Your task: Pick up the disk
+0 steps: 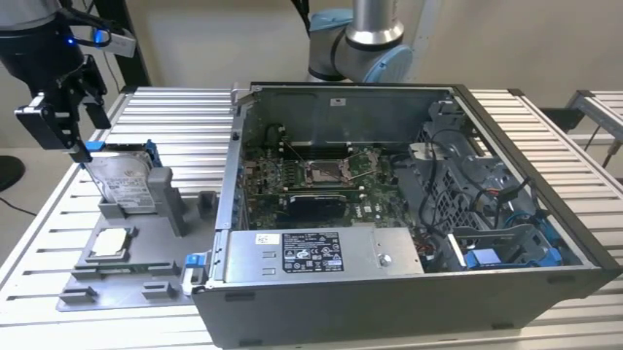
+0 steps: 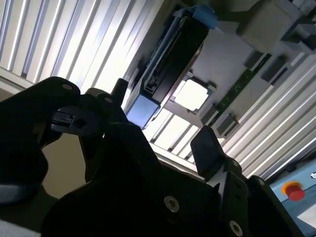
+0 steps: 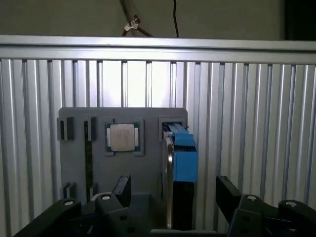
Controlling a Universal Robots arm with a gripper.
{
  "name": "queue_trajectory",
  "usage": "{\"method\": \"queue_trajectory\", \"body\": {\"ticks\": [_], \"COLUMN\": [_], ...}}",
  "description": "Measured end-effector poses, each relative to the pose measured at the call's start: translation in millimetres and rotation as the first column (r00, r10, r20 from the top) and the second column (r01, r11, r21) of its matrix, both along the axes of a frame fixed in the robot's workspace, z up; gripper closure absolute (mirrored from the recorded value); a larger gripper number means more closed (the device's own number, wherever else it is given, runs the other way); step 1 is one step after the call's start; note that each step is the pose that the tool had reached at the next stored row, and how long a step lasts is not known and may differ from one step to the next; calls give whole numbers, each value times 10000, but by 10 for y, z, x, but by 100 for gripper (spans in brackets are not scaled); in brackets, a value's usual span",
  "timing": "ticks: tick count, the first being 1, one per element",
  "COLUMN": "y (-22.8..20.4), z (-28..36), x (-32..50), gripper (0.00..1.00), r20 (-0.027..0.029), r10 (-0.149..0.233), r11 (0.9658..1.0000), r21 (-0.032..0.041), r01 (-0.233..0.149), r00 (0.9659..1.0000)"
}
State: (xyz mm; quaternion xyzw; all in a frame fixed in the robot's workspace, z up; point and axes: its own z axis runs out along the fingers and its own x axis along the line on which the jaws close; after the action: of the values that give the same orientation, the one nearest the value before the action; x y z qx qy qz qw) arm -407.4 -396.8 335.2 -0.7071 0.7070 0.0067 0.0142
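Observation:
The disk [image 1: 124, 179] stands on edge in a grey holder at the exterior view's left, its silver face with a white label showing and a blue frame round its edges. My black gripper [image 1: 83, 131] hangs just above its upper corner. In the first wrist view the disk [image 3: 183, 158] runs edge-on between the two fingers [image 3: 122, 188], with a gap on each side. The gripper [image 3: 174, 193] is open. In the second wrist view the disk [image 2: 174, 54] lies beyond the gripper [image 2: 162, 116], its blue tab nearest the fingertips.
A small square silver chip [image 1: 109, 243] sits on the grey fixture plate [image 1: 136, 281] near the disk. An open computer case [image 1: 467, 109] with a grey box [image 1: 322, 251] stands to the exterior view's right. The table [image 1: 185, 109] is slatted aluminium.

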Motion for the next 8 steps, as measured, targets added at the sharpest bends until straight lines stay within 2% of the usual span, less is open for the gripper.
{"method": "queue_trajectory", "body": {"ticks": [5,8], "y": [0,0], "z": [-76,-92], "x": [1,1], "gripper": [0,0], "r20": [1,-1], "r10": [13,13], "r11": [10000,10000], "r21": [22,23], "r01": [-13,-13], "r00": [10000,10000]}}
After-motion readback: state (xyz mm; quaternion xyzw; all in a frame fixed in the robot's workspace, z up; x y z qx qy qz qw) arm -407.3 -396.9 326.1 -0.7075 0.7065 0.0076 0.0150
